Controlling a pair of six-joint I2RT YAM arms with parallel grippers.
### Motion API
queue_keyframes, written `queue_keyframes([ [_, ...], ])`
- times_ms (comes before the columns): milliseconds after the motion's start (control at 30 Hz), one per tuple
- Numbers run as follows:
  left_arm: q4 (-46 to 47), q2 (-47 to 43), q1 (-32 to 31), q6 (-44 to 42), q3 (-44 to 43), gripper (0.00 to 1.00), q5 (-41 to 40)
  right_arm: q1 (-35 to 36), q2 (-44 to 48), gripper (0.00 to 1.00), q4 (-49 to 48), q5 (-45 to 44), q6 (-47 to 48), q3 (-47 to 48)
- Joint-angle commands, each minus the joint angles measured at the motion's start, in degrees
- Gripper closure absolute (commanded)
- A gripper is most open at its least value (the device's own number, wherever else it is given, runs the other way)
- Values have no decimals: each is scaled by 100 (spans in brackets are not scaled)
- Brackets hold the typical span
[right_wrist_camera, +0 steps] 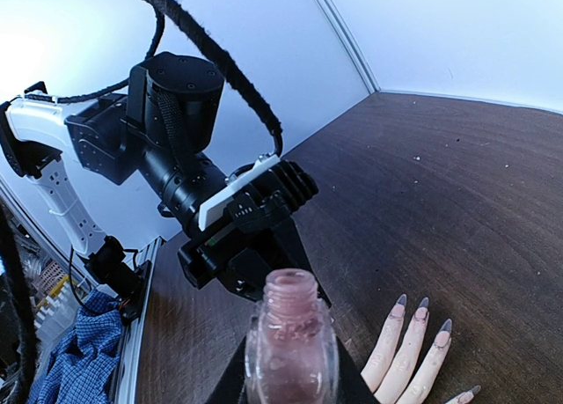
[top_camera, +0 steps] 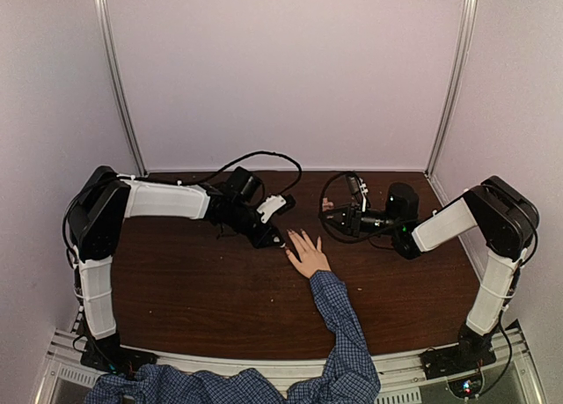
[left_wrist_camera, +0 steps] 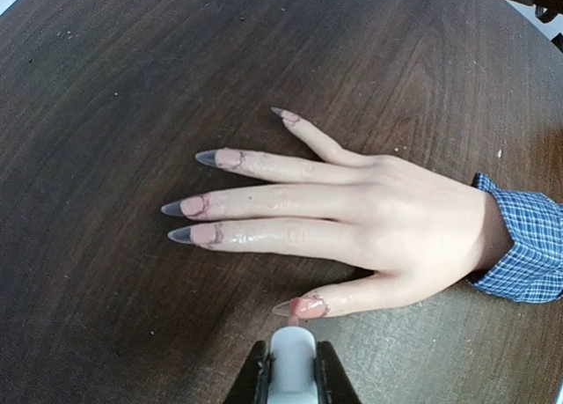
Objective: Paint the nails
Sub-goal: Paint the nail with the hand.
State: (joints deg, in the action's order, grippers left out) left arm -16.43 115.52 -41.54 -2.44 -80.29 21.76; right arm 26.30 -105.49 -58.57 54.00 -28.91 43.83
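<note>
A light-skinned hand point(left_wrist_camera: 396, 215) with a blue checked sleeve point(left_wrist_camera: 528, 250) lies flat on the dark wood table, fingers spread. Its nails point(left_wrist_camera: 201, 235) are long, pink with grey tips. My left gripper point(left_wrist_camera: 292, 373) is shut on the white brush cap point(left_wrist_camera: 293, 360). The pink brush tip touches the thumb nail point(left_wrist_camera: 305, 307). In the top view the left gripper point(top_camera: 278, 236) sits just left of the hand point(top_camera: 308, 256). My right gripper point(right_wrist_camera: 292, 382) is shut on the open nail-polish bottle point(right_wrist_camera: 292, 347), held above the table right of the hand point(top_camera: 334, 217).
The table point(top_camera: 193, 290) is walled by white panels at the back and sides. Black cables point(top_camera: 264, 157) loop behind both arms. The sleeved arm point(top_camera: 343, 334) runs from the hand to the near edge. The left arm shows in the left part of the right wrist view.
</note>
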Motion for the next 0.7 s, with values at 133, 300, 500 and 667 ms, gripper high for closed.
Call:
queue_keyframes([
  [133,131,14,87,-20,83,100,-49,-38,-50,100,-258,49,-31,-15],
  [300,114,7,87,-20,117,100,-58,-39,-55,100,-261,49,-36,-15],
  [500,121,7,93,-20,145,100,-95,-38,-50,100,-262,49,-36,-15],
  [667,130,-15,102,-8,162,100,-110,-42,-51,100,-261,43,-29,-15],
])
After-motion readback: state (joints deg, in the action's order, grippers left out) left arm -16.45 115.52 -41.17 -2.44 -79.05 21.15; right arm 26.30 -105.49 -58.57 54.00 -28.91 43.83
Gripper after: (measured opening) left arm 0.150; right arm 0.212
